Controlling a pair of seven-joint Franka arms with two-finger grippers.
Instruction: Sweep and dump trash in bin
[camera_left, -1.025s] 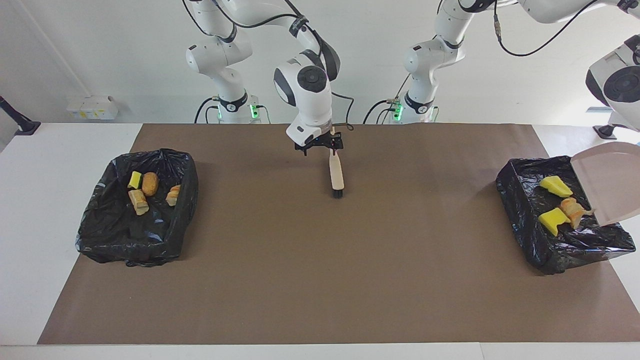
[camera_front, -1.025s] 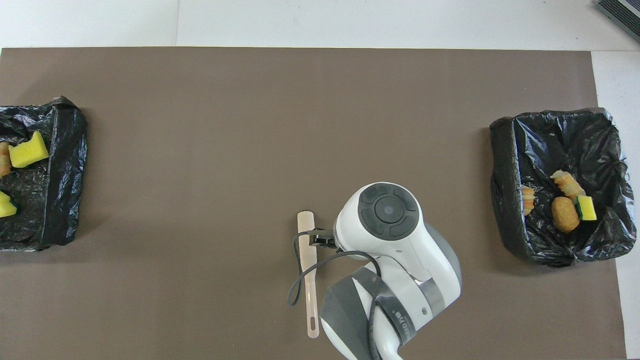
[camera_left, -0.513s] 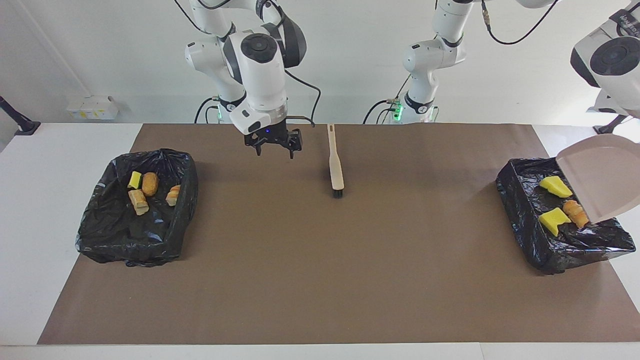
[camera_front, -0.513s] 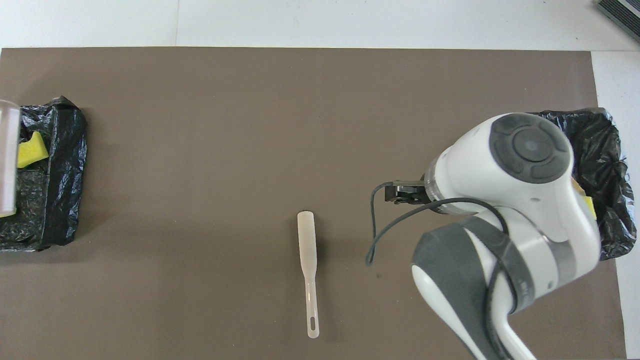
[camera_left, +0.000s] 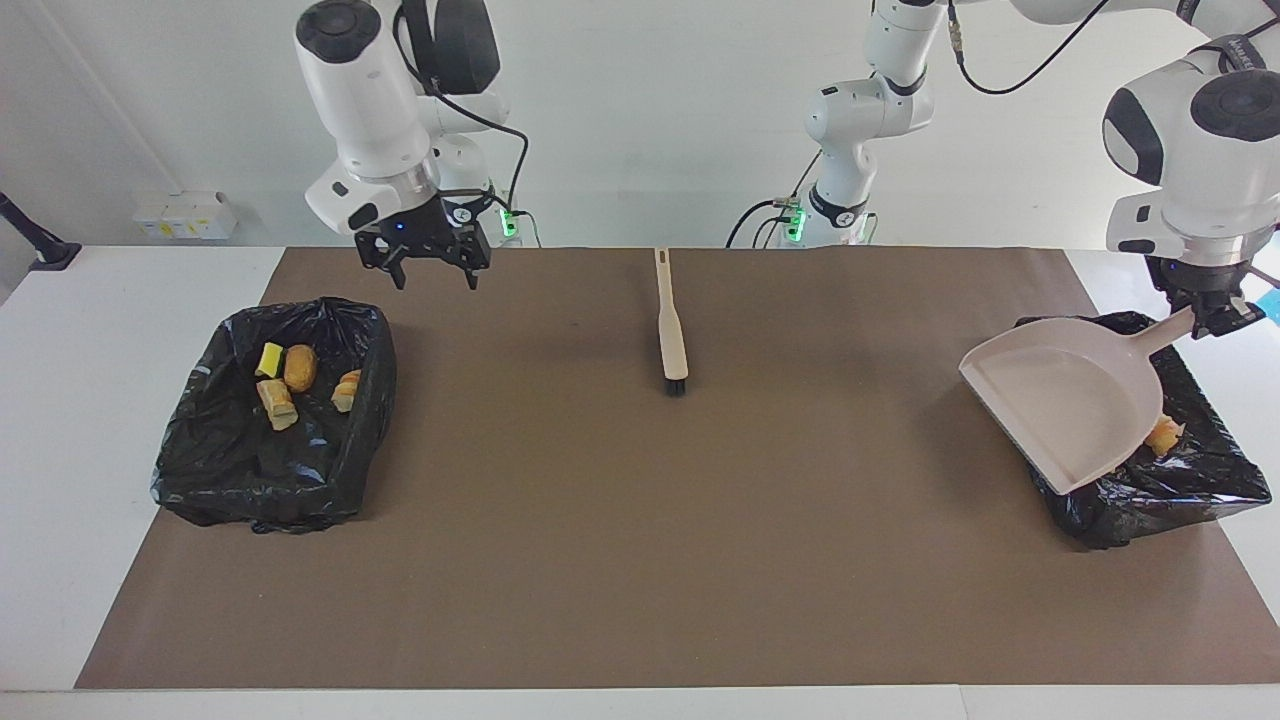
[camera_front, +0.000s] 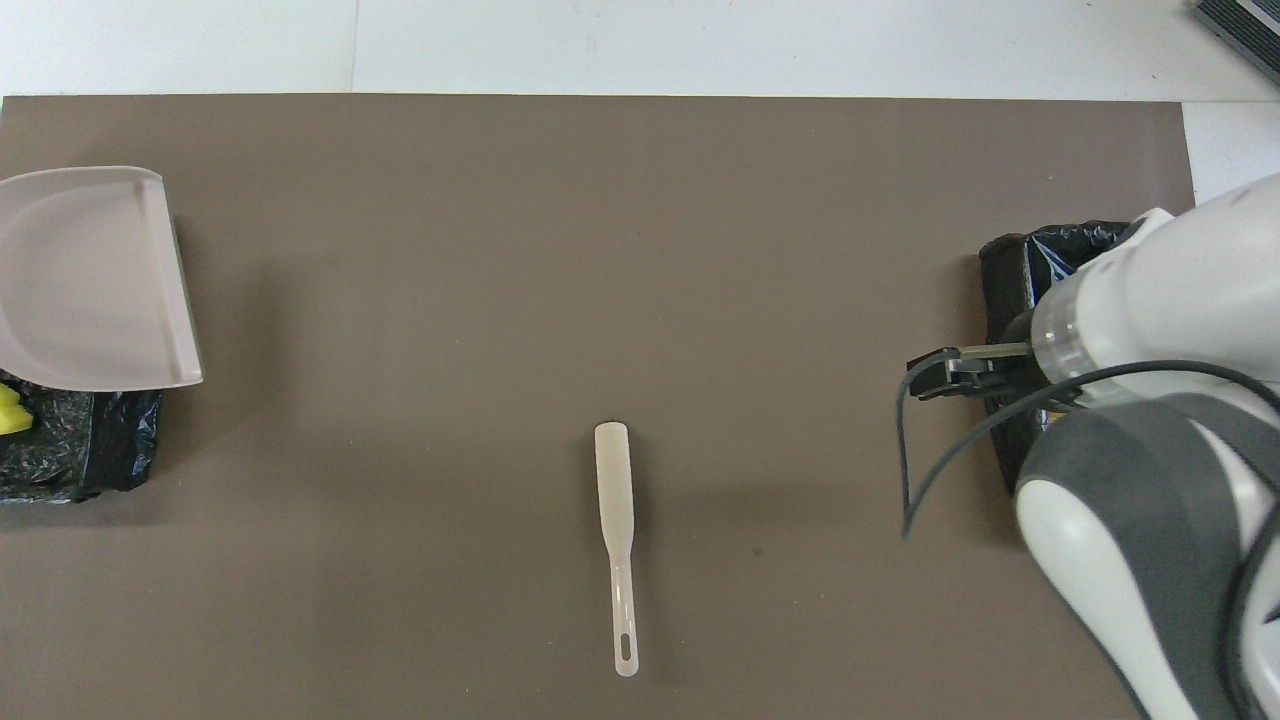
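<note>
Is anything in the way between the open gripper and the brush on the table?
Nothing visible is. The right gripper hangs open over bare brown mat near a black-lined bin, and only bare mat lies between it and the brush.

No words, labels, brand names, numbers or signs can be read on anything in either view of the table.

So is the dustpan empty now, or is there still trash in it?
Empty. The dustpan, held by its handle in the left gripper over the bin at that arm's end, shows a bare inside in both views.
</note>
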